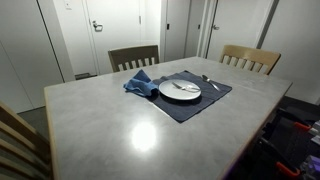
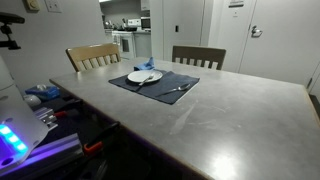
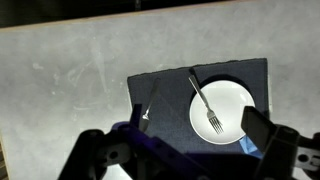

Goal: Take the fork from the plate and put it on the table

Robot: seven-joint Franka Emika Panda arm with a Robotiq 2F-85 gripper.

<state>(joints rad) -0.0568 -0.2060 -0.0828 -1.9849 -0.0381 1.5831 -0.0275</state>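
Wrist view looks straight down on the fork [image 3: 204, 100], which lies slantwise across the white plate [image 3: 235, 95]. Its tines rest near the middle of the plate, and its handle runs out over the rim until the tip sits above the dark mat [image 3: 160, 85]. The claw [image 3: 177, 140] hangs above, spread wide and holding nothing, with one finger [image 3: 90, 148] out past the mat's edge and the other over the plate's far side.

The fork looks like thin metal, so probably light, stiff and slick against the glazed plate. It lies flat, which leaves little to get under. The best hold is likely across the handle where it bridges the rim (a small gap beneath seems probable there), with the jaws set crosswise to the shaft. Pinching at the tines could skid it or nudge the plate.

Much is hard to read. In both exterior views the fork shows on the plate, but the claw does not show there at all, as it is well above the plate. A second utensil [image 3: 148, 108] lies on the mat beside the plate, but whether it is a knife or a spoon I cannot tell. The blue napkin [image 1: 142, 84] touches the plate, and in the wrist view a finger mostly hides it. Bare table [image 3: 60, 70] lies beyond the mat.
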